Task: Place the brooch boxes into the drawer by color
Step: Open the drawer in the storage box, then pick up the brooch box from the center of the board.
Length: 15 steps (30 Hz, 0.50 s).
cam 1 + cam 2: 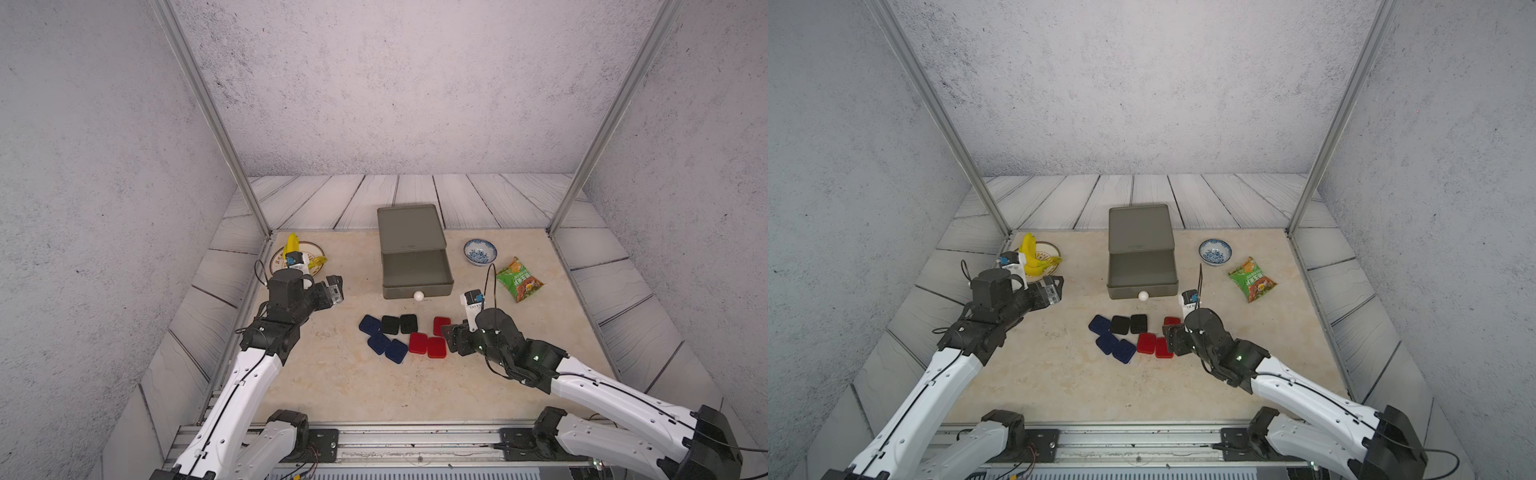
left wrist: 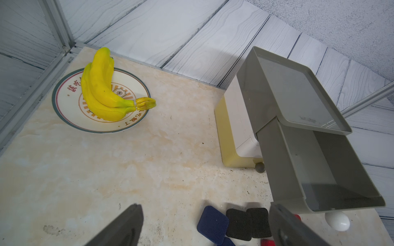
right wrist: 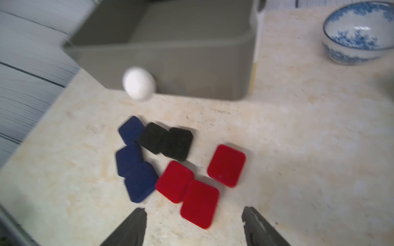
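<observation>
**Pick not yet begun: hazards and orientation**

Right pincer (image 3: 194,209) spread, grasping nothing, hovering well above the desk just beside the red boxes (image 3: 174,181). Left pincer (image 1: 336,289) spread wide, empty, well apart from the pile, near the bananas (image 1: 292,245).

Location: all eight boxes flat on the desk (image 1: 332,374), just in front of the drawer (image 1: 417,270); none inside. Blue boxes (image 1: 378,344) on the robot's left, black boxes (image 1: 390,325) nearest the knob (image 1: 418,295), red on the right.

Hazards, as judged:
- Packed edge to edge, some seemingly overlapping in the blurred right wrist view; closing on one likely to drag or flip a neighbour.
- Thin and flat; fingertips apt to scrape the desk or slip over the top.
- Only the grey top tier pulled out, and empty; white and yellow tiers of the cabinet (image 2: 234,127) shut. Pressing on the overhanging tray could tip it forward.
- Dark blue and black close in tone; mis-sorting possible.

Orientation: drawer long axis front to back, open end and knob facing the robot. Two nearest reds side by side, long axes roughly front to back; third red partly hidden behind the pincer in both top views. Blues skewed diagonally.
</observation>
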### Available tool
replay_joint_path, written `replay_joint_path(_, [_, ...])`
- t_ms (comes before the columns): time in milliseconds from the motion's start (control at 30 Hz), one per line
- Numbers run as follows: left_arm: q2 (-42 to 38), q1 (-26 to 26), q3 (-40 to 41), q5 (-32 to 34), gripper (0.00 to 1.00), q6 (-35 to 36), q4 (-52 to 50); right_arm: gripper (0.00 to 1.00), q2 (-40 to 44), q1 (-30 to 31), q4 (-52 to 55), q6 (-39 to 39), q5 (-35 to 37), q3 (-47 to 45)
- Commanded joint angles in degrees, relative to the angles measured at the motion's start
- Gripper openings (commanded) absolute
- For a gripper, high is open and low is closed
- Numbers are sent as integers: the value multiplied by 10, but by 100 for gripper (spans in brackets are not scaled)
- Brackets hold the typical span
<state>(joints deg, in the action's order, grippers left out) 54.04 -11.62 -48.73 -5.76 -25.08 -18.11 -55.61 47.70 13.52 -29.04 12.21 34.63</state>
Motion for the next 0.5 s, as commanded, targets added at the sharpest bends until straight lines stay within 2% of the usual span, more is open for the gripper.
replay_joint_path(0, [10,-4,-18,-12,98,-6,-3,79,5,0,-3,-6,64,-33])
replay_joint_path(167, [16,-5,-18,-13,98,-9,1,82,-62,-6,-75,-22,74,-49])
replay_joint_path(367, [16,-5,-14,-4,98,-4,3,85,-160,-29,-177,-19,32,-44])
replay_joint_path(467, [17,-5,-13,3,98,2,3,87,-200,-33,-191,-6,31,-27])
